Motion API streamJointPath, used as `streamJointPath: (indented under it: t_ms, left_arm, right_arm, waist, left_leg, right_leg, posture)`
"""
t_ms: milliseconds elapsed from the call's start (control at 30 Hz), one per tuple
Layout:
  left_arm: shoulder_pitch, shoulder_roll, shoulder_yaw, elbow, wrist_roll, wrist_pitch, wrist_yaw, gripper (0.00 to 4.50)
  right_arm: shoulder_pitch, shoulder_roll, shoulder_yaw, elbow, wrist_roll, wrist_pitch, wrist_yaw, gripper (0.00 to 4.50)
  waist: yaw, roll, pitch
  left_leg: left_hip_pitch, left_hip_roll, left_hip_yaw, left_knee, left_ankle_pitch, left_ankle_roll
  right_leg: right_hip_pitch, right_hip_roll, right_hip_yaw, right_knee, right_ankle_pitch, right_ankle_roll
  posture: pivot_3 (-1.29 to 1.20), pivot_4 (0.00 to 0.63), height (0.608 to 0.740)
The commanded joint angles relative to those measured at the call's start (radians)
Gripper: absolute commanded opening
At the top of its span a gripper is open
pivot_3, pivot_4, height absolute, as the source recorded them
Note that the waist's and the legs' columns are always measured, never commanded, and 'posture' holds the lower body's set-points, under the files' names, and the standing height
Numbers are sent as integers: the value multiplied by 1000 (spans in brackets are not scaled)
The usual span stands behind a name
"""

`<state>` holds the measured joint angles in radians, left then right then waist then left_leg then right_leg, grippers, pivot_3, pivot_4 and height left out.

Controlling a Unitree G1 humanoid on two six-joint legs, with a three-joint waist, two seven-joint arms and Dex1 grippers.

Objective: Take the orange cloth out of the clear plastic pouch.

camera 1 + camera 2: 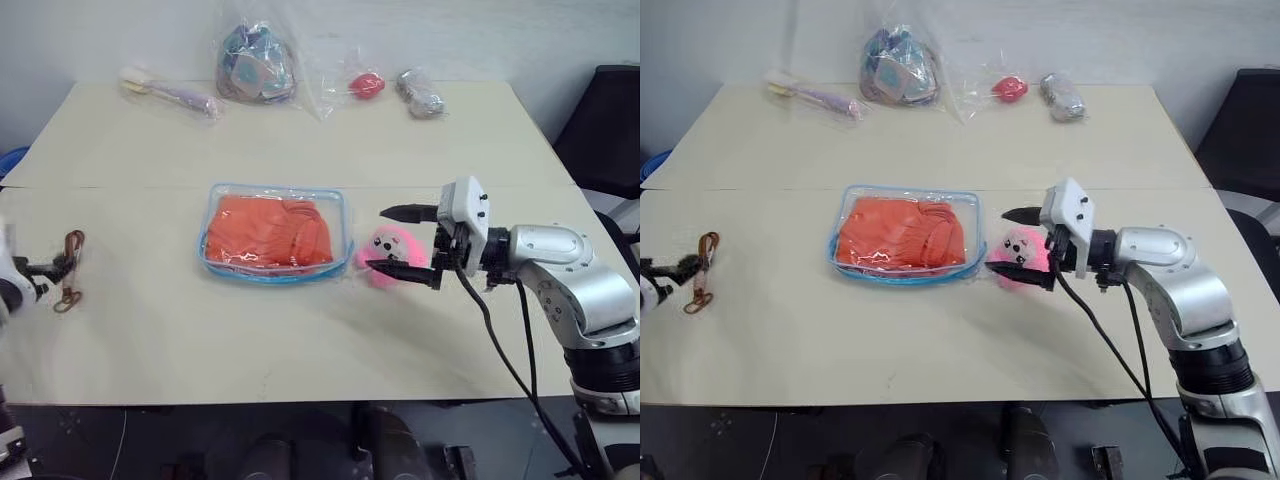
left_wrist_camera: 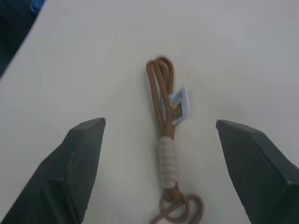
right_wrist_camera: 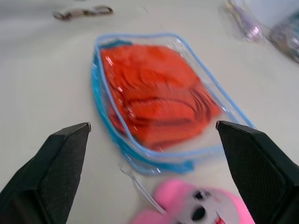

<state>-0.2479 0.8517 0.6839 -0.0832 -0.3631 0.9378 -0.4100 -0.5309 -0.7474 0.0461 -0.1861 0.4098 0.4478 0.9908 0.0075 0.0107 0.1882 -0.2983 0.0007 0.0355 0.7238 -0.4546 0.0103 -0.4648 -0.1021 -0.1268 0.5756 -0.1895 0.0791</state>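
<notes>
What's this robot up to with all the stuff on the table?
It is meant to pull the orange cloth out of the clear plastic pouch; the cloth is inside. The right gripper hovers open over a pink plush toy beside the pouch. The left gripper is open above a brown cord.

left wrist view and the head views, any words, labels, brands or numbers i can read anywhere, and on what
None can be read.
Small tag on the brown cord: a printed blue and yellow patch, too blurred to make out.
Clear plastic pouch holding the orange cloth: no lettering visible.
Pink plush toy: a face, no text.
Clear bags at the table's far edge: contents too small to read.
</notes>
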Motion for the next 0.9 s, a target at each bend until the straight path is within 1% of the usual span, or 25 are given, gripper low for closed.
streamJointPath:
  t_ms: [33,133,233,300,400,467,533,600,700,733,800,900]
  left_arm:
    - [38,65,21,-302,-241,1,-271,3848]
    - [115,125,-26,-453,-353,21,-413,3848]
    - [162,180,-94,-557,-418,-4,-515,3848]
    - [143,197,-152,-588,-425,-33,-531,3848]
    - [54,196,-251,-597,-435,-63,-521,3848]
    - [4,190,-291,-586,-440,-75,-515,3848]
    - [-29,185,-318,-570,-435,-85,-508,3884]
    - [-44,184,-340,-549,-418,-101,-503,3884]
    - [-40,186,-351,-532,-402,-123,-504,3884]
    - [-36,186,-351,-529,-400,-129,-505,3884]
    - [-26,186,-349,-522,-393,-140,-507,3884]
    - [-15,186,-342,-514,-386,-153,-506,3884]
  right_arm:
    - [11,-26,8,81,-101,-93,-14,4500]
    - [6,-11,25,148,-151,-135,-18,4500]
    - [-8,23,27,216,-164,-111,-40,4500]
    - [-16,44,18,251,-160,-88,-49,4500]
    - [-19,61,18,289,-168,-84,-53,4500]
    - [-15,74,19,294,-161,-80,-49,4500]
    - [-10,87,16,288,-148,-72,-42,4093]
    - [3,92,18,264,-138,-67,-26,3528]
    - [21,92,7,222,-119,-48,-20,2418]
    - [25,89,1,209,-114,-40,-20,1944]
    - [41,76,-22,178,-99,-23,-23,1379]
    - [85,37,-75,98,-48,24,-5,340]
  waist:
    - [-3,0,0]
    - [-15,3,2]
    - [-31,5,2]
    - [-35,5,2]
    - [-35,5,2]
    - [-35,5,2]
    - [-35,5,2]
    - [-35,5,2]
    - [-35,5,2]
    - [-35,5,2]
    - [-35,5,2]
    - [-29,5,2]
  left_leg:
    - [0,0,0,0,0,0]
    - [1,0,1,-1,0,0]
    - [1,-1,2,-2,0,0]
    - [1,1,2,-2,1,-2]
    - [1,2,2,-3,2,-4]
    - [1,2,2,-3,2,-4]
    - [1,2,2,-3,2,-4]
    - [1,2,2,-3,2,-4]
    - [1,2,2,-3,2,-4]
    - [1,2,1,-3,2,-4]
    - [1,2,1,-3,2,-4]
    - [1,2,1,-3,2,-4]
  right_leg:
    - [0,-1,0,0,0,0]
    - [0,-5,-1,0,0,0]
    - [0,-3,-1,0,0,-1]
    - [0,0,-1,0,-1,-2]
    - [0,1,-1,2,-2,-3]
    - [0,2,0,2,-2,-3]
    - [0,2,0,2,-2,-3]
    - [0,2,0,2,-2,-3]
    - [0,2,0,2,-2,-3]
    - [0,3,0,2,-2,-3]
    - [0,3,0,2,-2,-3]
    - [0,3,0,1,-2,-3]
  posture:
    - [0,150,740]
    - [0,150,740]
    - [0,150,740]
    - [0,150,740]
    - [0,150,740]
    - [0,150,740]
    - [0,150,740]
    - [0,150,740]
    - [0,150,740]
    - [0,150,740]
    - [0,150,740]
    - [0,150,740]
